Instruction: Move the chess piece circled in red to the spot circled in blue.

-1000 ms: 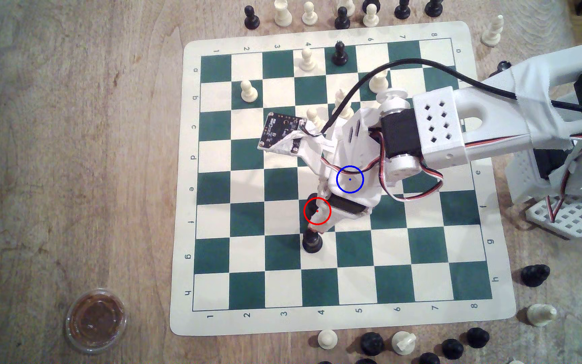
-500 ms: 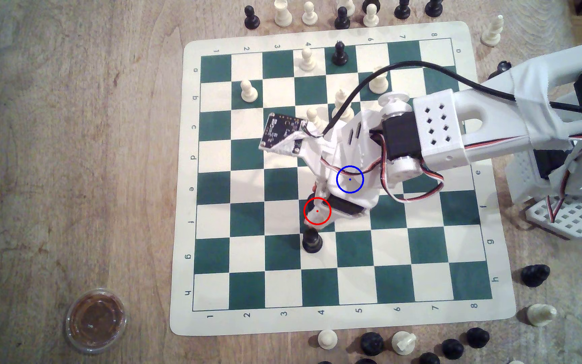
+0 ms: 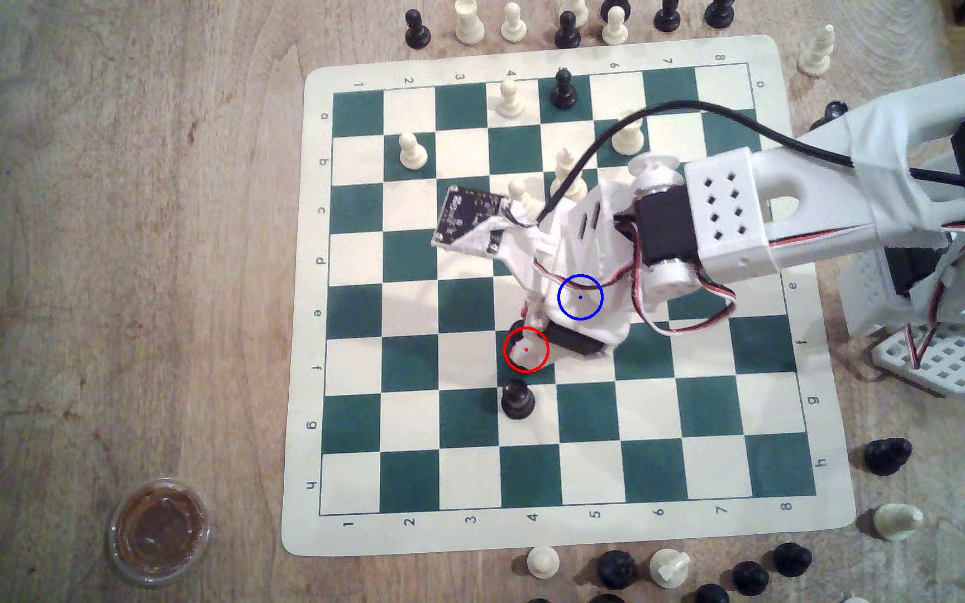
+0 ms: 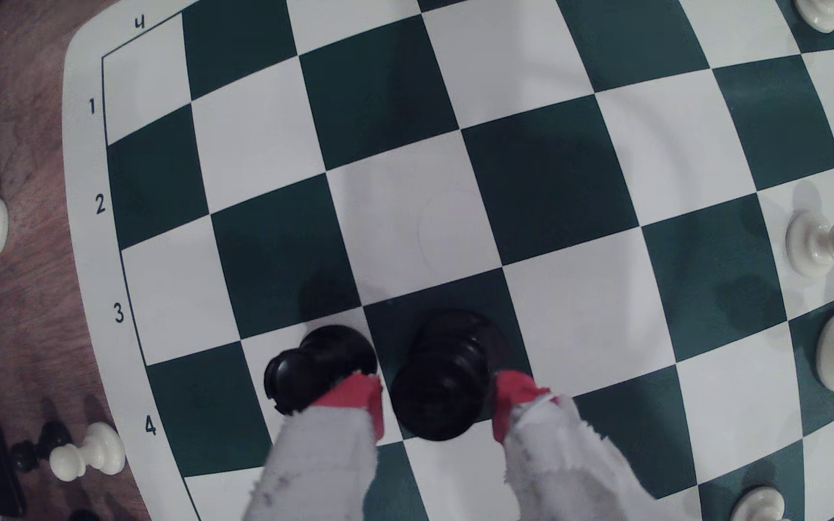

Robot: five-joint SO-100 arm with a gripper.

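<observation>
piece: matte black chessman, fairly tall, rounded ringed head, wide round base [image 4: 437, 380]; stands upright on a dark green square of the green-and-cream roll-up board [image 3: 318, 539], inside the red ring; in the exterior view mostly hidden under the arm.
pincer: white cloth-wrapped gripper w/ red tips [image 4: 439, 401], jaws spread, one tip each side of the piece's head; small gaps show, not pinching yet.
neighbour: shorter black piece w/ glossy ringed top [image 4: 317, 363] just beside one red tip, on the next cream square; contact can't tell.
target: green square under the thin blue ring w/ centre dot [image 3: 580, 297], covered by the arm in the exterior view; diagonal neighbour of the piece's square.
handling (est.): hard moulded plastic, stiff, light, smooth so prob. slippery; top-heavy look, tips easily if nudged high.
hold (est.): squeeze at neck/collar below the head, not the dome; centre first, lift straight up.
risk (est.): near tip clipping the glossy-topped neighbour on closing.
</observation>
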